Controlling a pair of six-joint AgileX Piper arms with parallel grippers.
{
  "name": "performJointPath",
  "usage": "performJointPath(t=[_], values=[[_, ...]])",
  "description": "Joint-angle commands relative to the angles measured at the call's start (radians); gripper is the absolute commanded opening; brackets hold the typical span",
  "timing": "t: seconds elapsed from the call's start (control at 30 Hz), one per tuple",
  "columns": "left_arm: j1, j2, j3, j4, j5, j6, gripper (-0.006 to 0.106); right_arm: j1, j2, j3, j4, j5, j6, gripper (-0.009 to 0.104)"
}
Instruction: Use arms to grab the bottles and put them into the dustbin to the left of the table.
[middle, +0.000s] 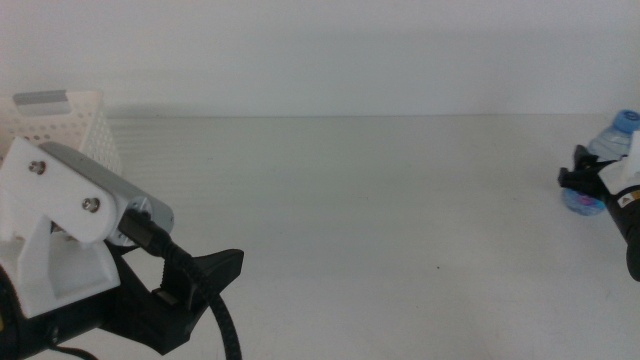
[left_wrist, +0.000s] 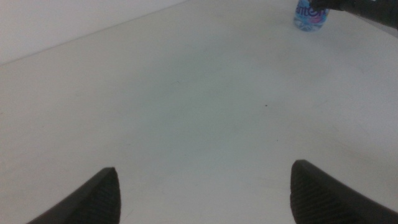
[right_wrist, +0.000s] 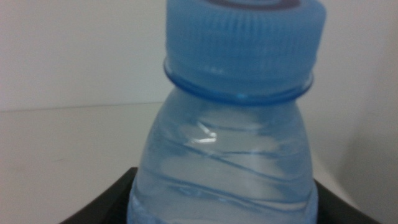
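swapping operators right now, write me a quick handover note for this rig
Right gripper: at the table's far right edge, jaws around the small blue-capped water bottle, which stands upright on the table; a firm grip can't be confirmed.
Left gripper: jaws open, empty, raised at the near left by the dustbin.
Done: no other bottle is in view; the dustbin's inside is not visible.
Left: lift the water bottle, carry it across and drop it in the dustbin.
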Motion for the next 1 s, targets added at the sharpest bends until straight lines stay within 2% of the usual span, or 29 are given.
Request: performJointPath(t=[0.0, 0.07, 0.1, 0.27, 0.4, 0.6, 0.7, 0.97], values=[[-0.008, -0.004, -0.028, -0.008, -0.076, -0.013, 0.089, 0.015, -0.070, -0.016, -0.141, -0.075, 0.019, 0.000], [-0.008, -0.004, -0.028, -0.008, -0.076, -0.013, 0.089, 0.039, -0.088, -0.016, -0.242, -0.075, 0.037, 0.000], [-0.008, -0.004, -0.028, -0.008, -0.076, -0.013, 0.089, 0.058, -0.101, -0.016, -0.271, -0.075, 0.050, 0.000], [-0.008, -0.004, -0.028, -0.008, -0.076, -0.013, 0.089, 0.168, -0.161, -0.016, -0.320, -0.080, 0.112, 0.000], [-0.008, -0.004, -0.028, -0.008, -0.076, -0.013, 0.089, 0.286, -0.200, -0.017, -0.436, -0.080, 0.144, 0.000], [-0.008, -0.004, -0.028, -0.008, -0.076, -0.013, 0.089, 0.461, -0.208, -0.017, -0.604, -0.078, 0.309, 0.000], [-0.008, -0.004, -0.028, -0.008, -0.076, -0.013, 0.089, 0.554, -0.208, -0.017, -0.635, -0.078, 0.320, 0.000], [-0.008, -0.004, -0.028, -0.008, -0.076, -0.013, 0.089, 0.733, -0.154, -0.017, -0.631, -0.087, 0.327, 0.000]])
